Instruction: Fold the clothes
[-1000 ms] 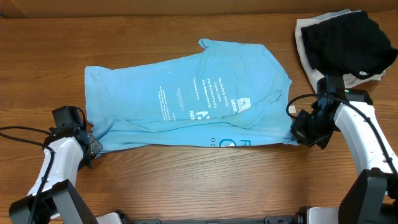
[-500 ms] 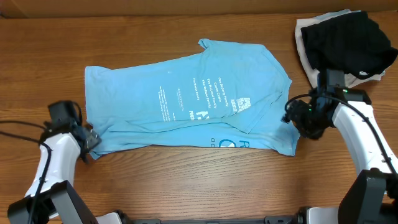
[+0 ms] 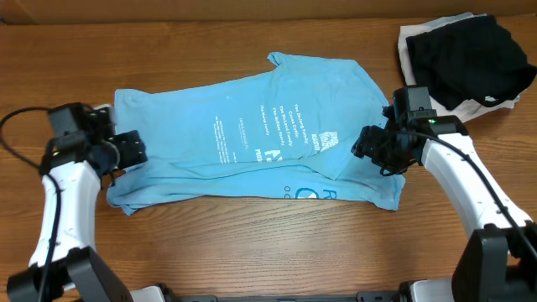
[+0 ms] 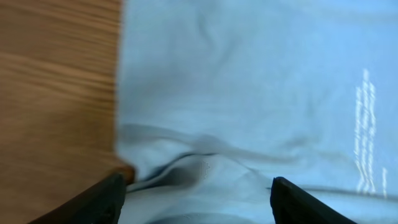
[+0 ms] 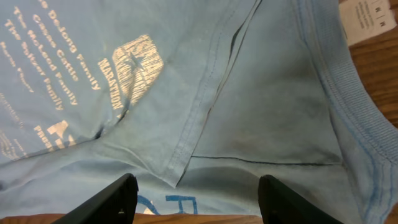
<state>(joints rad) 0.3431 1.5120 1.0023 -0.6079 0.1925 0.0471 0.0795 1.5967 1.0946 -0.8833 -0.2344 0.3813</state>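
The clothes are a light blue T-shirt [image 3: 252, 138] with white print, folded lengthwise and lying across the middle of the wooden table [image 3: 252, 243]. My left gripper [image 3: 134, 149] hovers over the shirt's left end, open, with wrinkled blue cloth [image 4: 249, 93] below and nothing between the fingers [image 4: 99, 202]. My right gripper [image 3: 369, 144] is above the shirt's right end by the folded sleeve [image 5: 205, 124], open and empty; its fingers [image 5: 286, 202] frame the sleeve hem and a blue printed letter.
A black garment [image 3: 470, 54] lies on a white one [image 3: 411, 67] at the back right corner. A white tag [image 5: 370, 18] shows near the shirt's collar in the right wrist view. Bare wood runs along the front edge.
Both grippers let go of the shirt's front edge corners, opened, and moved back and inward over the shirt. The shirt's front edge now lies flat on the table.
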